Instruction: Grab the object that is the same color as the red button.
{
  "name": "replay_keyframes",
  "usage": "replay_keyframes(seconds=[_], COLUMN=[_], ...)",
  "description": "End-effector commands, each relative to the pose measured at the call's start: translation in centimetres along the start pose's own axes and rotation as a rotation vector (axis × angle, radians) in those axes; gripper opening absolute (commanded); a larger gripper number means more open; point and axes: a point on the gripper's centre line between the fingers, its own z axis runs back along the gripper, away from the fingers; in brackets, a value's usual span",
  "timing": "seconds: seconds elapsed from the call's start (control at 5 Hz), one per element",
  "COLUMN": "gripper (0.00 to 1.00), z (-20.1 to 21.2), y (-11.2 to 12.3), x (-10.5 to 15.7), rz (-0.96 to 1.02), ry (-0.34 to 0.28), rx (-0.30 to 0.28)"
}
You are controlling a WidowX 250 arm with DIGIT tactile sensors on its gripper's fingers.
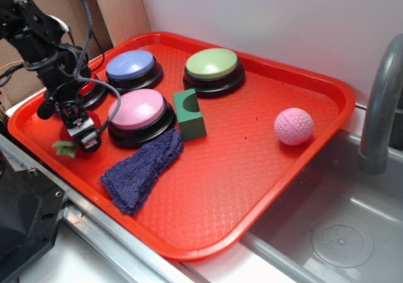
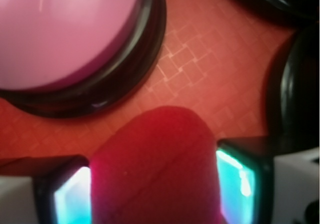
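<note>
The small red plush ball (image 1: 67, 133) with its green leaf (image 1: 63, 147) sits at the tray's left edge. My gripper (image 1: 75, 132) is down around it. In the wrist view the ball (image 2: 155, 149) fills the gap between my two fingers (image 2: 72, 196), and the gripper is closing on it. The ball looks at tray level. The red button is mostly hidden behind my arm. Only part of its red top and black base (image 1: 96, 98) shows, and in the wrist view the base at the right edge (image 2: 297, 99).
The red tray (image 1: 252, 188) also holds a pink button (image 1: 137, 109), a blue button (image 1: 130, 65), a green button (image 1: 212, 63), a green block (image 1: 190, 114), a dark blue cloth (image 1: 141, 169) and a pink textured ball (image 1: 293, 126). A sink and a faucet (image 1: 381, 100) are on the right.
</note>
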Motion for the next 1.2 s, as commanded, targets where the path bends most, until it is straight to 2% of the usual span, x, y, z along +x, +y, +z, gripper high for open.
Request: replay_keyframes(seconds=[0.0,0.2,0.4,0.6,0.8,1.0], gripper=[0.0,0.0,0.0,0.0,0.0,0.0], z=[2.9,5.0,9.5,12.2,14.3,14.6], y=[0.8,0.6,-1.7,-3.4,-4.9,-5.5], x=[0.3,1.1,3.6,4.6,5.3,5.4], rz=[0.158,0.282,0.368,0.368,0.372,0.38], ry=[0.035,0.08,0.081,0.057,0.03,0.047], rx=[0.021,0.054,0.039,0.047,0.014,-0.004])
